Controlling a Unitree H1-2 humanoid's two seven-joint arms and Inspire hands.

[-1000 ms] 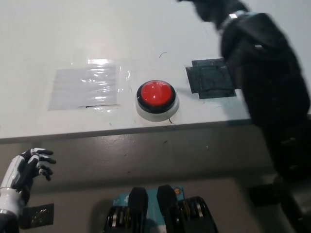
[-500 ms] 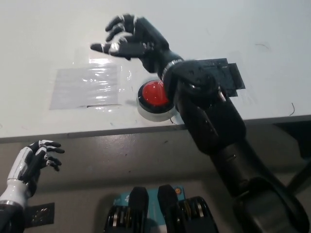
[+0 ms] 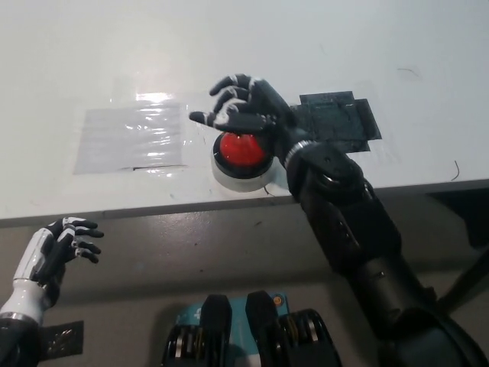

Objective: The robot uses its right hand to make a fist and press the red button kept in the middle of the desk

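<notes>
A round red button (image 3: 240, 151) in a black ring on a white base sits near the front edge of the white desk (image 3: 92, 61). My black right hand (image 3: 243, 109) hovers just above and behind the button, covering its far rim, fingers curled but still spread, holding nothing. Its forearm runs down to the lower right. My white left hand (image 3: 58, 246) rests below the desk edge at the lower left, fingers apart and empty.
A clear plastic sheet (image 3: 131, 138) is taped to the desk left of the button. A dark taped patch (image 3: 344, 122) lies to its right. The desk's front edge (image 3: 153, 210) runs across just below the button.
My right hand has come down and nearer, from high above the desk to just over the button, with its fingers curling inward. The left hand stays low at the left.
</notes>
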